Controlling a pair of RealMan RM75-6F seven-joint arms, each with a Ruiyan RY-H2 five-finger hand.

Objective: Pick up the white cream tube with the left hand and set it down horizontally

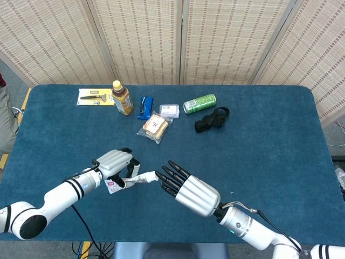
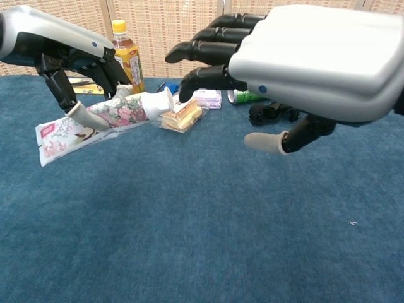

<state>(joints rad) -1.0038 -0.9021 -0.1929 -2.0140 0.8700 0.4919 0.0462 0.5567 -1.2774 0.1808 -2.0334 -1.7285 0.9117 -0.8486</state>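
Note:
The white cream tube (image 2: 104,118) with a flower print hangs above the cloth, lying nearly level, its cap (image 2: 158,103) pointing right. My left hand (image 1: 114,164) grips it around the middle; in the chest view the left hand (image 2: 69,63) comes down on it from above. The tube (image 1: 132,179) shows below that hand in the head view. My right hand (image 1: 186,189) is open, fingers stretched toward the cap, fingertips (image 1: 163,177) almost at it. In the chest view the right hand (image 2: 303,60) fills the upper right with nothing in it.
Along the far side of the blue table (image 1: 269,140) stand a tea bottle (image 1: 122,98), a blue packet (image 1: 145,107), a wrapped snack (image 1: 156,127), a small white box (image 1: 169,110), a green can (image 1: 199,103), a black strap (image 1: 212,119) and a carded tool (image 1: 94,96).

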